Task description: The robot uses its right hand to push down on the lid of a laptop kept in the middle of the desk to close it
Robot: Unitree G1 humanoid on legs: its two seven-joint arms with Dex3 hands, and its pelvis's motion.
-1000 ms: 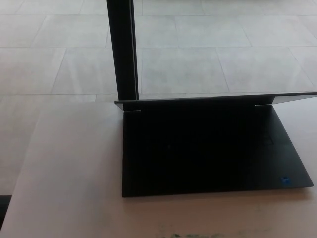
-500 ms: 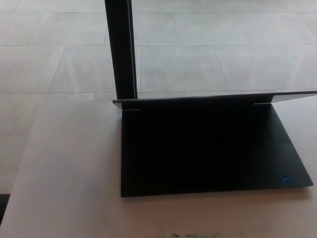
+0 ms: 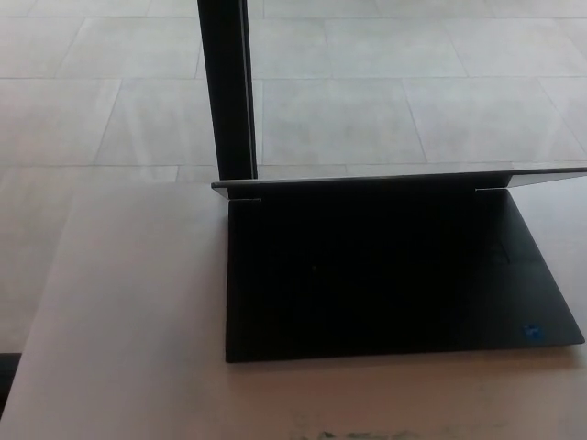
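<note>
A black laptop (image 3: 385, 275) lies on the pale desk (image 3: 128, 321), its dark base facing me with a small blue sticker (image 3: 530, 330) at the front right corner. Its lid (image 3: 394, 180) is open and stands roughly upright, so that I see it only as a thin edge along the rear of the base, running off the picture's right side. Neither of my hands shows in the head view.
A black upright post (image 3: 227, 87) rises behind the laptop's rear left corner. Beyond the desk lies a light tiled floor (image 3: 385, 101). The desk's left edge runs diagonally at picture left, with a dark patch (image 3: 5, 376) at the lower left corner.
The whole picture has shifted slightly, so the camera has moved a little. The laptop and its lid stand as before.
</note>
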